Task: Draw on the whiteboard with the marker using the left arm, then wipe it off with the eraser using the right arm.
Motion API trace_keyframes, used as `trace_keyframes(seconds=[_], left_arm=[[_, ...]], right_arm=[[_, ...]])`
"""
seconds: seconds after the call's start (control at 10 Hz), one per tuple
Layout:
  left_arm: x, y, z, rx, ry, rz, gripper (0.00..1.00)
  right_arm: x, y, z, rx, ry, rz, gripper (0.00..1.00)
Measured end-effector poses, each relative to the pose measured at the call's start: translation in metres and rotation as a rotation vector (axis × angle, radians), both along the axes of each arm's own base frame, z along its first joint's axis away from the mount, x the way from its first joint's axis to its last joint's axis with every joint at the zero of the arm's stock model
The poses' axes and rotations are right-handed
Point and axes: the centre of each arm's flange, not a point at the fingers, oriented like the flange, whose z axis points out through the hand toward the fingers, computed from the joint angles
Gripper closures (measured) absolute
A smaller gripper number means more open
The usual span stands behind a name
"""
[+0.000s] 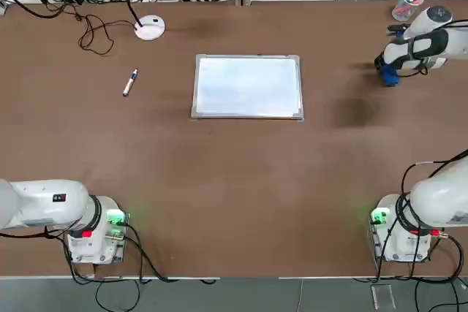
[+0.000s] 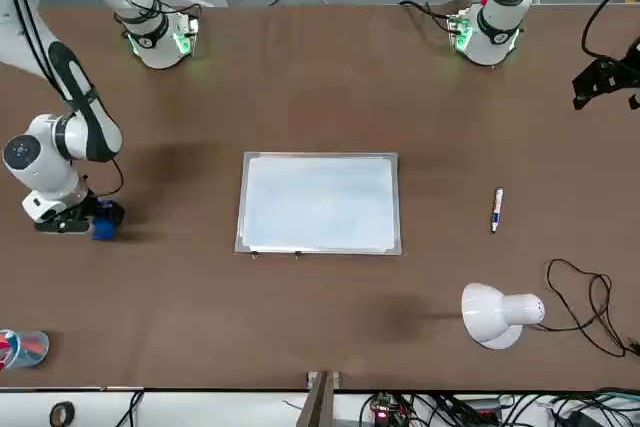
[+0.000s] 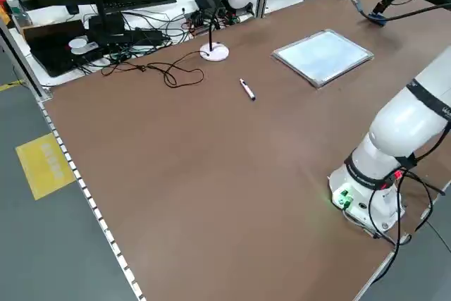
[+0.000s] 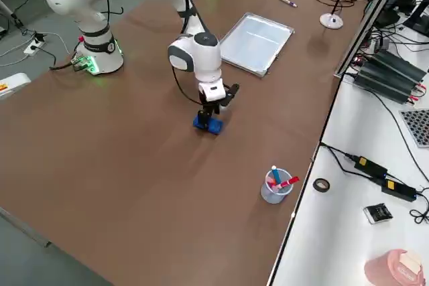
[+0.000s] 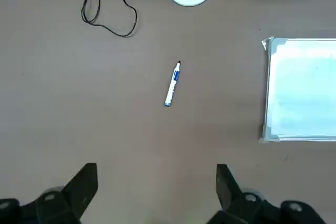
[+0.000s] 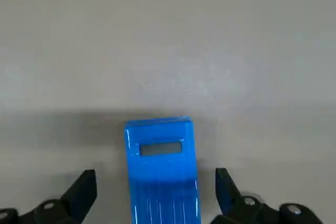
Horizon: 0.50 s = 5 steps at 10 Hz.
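The eraser (image 6: 161,169) lies on the table at the far right, well apart from the whiteboard (image 1: 247,86), directly under the right gripper (image 6: 156,195), its long axis running out between the wide-spread fingers, which do not touch it. The left gripper (image 5: 156,192) hangs spread wide and empty, the marker (image 5: 172,84) beyond it, left of the board

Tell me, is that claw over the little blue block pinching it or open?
Open. The right gripper has its fingers spread on either side of the eraser, with visible gaps, and the eraser lies on the table.
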Motion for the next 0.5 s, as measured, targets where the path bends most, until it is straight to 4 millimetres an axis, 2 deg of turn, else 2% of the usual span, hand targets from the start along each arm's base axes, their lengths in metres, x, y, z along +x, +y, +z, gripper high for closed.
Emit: trace_keyframes(seconds=[0.1,0.3,0.5], left_arm=[[0.000,0.000,0.000,0.000,0.000,0.000,0.00],[0.000,0.000,0.000,0.000,-0.001,0.000,0.00],[0.000,-0.001,0.000,0.000,-0.001,-0.004,0.00]], right_arm=[[0.007,0.001,0.013,0.004,0.010,-0.021,0.00],[0.018,0.007,0.051,0.011,0.016,-0.052,0.00],[0.019,0.014,0.093,0.017,0.035,-0.063,0.00]])
